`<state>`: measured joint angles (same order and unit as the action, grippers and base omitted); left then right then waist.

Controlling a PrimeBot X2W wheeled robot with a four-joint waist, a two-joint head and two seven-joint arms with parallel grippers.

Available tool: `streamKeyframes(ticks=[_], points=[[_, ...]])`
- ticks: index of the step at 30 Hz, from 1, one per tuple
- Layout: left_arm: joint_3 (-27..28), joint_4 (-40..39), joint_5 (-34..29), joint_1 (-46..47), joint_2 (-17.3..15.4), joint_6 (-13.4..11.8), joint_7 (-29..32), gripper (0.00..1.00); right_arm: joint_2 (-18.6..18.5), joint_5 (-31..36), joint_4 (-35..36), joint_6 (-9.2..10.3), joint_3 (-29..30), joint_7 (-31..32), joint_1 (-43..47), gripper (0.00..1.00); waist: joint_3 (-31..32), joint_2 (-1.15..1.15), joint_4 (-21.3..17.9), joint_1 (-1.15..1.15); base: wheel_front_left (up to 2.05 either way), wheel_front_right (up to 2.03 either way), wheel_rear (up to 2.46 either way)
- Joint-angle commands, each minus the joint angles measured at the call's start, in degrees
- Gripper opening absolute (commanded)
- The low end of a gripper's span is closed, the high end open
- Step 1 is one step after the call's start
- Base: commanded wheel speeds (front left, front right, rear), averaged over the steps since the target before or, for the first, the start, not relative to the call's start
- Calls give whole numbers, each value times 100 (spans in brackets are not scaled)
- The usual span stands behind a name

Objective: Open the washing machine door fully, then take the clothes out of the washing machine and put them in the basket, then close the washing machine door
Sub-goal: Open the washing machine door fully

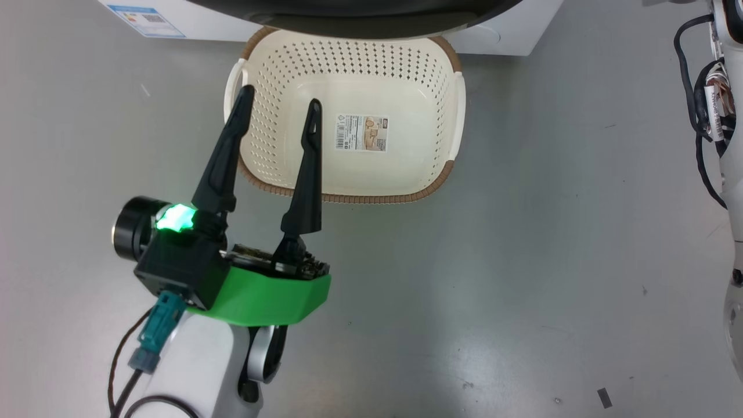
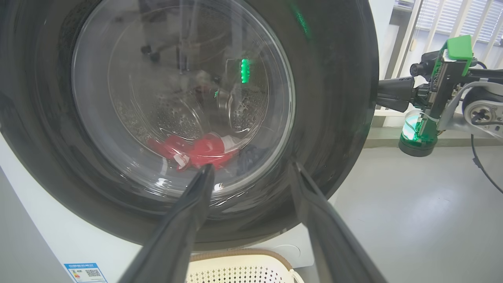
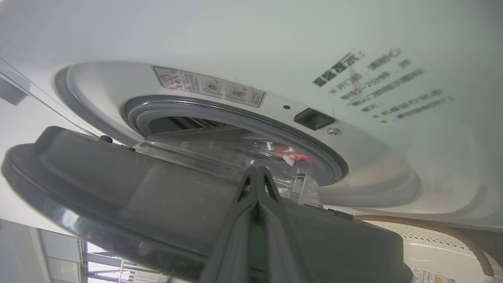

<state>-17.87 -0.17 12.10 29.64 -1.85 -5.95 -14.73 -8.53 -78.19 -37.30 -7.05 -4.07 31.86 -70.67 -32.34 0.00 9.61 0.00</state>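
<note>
While the door (image 3: 118, 188) is partly open, the left gripper (image 1: 281, 97) is spread wide near the basket (image 1: 348, 58) and the right gripper (image 3: 256, 173) is squeezed tight

There is one washing machine (image 3: 353, 59) with one round door (image 2: 334, 98). One basket (image 1: 348, 198) has two side handles (image 1: 232, 81) and one label sticker (image 1: 361, 132) on its floor. There are two grippers, the left gripper (image 1: 281, 97) and the right gripper (image 3: 256, 173), each with two dark fingers (image 1: 220, 162). The machine carries one blue-bordered label (image 1: 145, 20) and one warning strip (image 3: 208, 85). The clothes (image 2: 200, 151) are a dark blue garment and one red heap, perhaps one garment or two; the glass blurs it.
</note>
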Motion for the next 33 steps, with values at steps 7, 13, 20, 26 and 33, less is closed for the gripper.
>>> streamKeyframes(ticks=[7, 13, 20, 26, 33], points=[[206, -188, -8, -7, -103, 34, -27, 100, 266, -33, 249, -44, -108, 210, 257, 0, 72, 0, -1, 0, 0, 0, 0], [257, -163, -50, -139, -103, 79, -27, 100, 295, -37, 383, -44, -115, 301, 523, 0, 235, 0, -16, 0, 0, 0, 0], [315, -89, -72, -308, -130, 125, -27, 100, 356, -100, 531, -44, -82, 350, 852, 0, 480, 0, -34, 0, 0, 0, 0], [340, -24, -54, -496, -164, 131, -27, 100, 401, -132, 620, -44, -86, 395, 1151, 0, 732, 0, -23, 0, 0, 0, 0], [353, 59, 1, -724, -233, 119, -17, 100, 440, -223, 732, -44, -78, 489, 1572, 0, 1099, 0, 21, 0, 0, 0, 0]])
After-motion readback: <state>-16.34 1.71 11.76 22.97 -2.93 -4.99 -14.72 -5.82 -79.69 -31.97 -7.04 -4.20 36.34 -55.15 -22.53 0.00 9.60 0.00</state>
